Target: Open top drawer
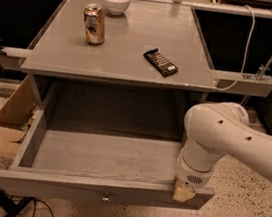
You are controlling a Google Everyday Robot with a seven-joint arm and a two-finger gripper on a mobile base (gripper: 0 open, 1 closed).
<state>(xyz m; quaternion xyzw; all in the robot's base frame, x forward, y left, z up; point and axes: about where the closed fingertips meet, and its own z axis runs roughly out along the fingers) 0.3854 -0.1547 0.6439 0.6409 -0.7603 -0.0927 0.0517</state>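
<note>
We see the gripper (184, 192) pointing down at the right end of the front panel of the top drawer (64, 187); how far open it is, we cannot tell. This drawer stands pulled far out under the grey table (135, 40), which carries a can (95, 24), a bowl (115, 1) and a dark bar (160, 62).

On the grey tabletop (136, 35) stand a white bowl (115, 1), a soda can (95, 24) and, lying flat, a dark snack bar (160, 62).

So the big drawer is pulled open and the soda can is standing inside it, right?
No. The camera view shows the soda can standing on the tabletop. The top drawer is pulled open, with the gripper at its front panel's top edge.
</note>
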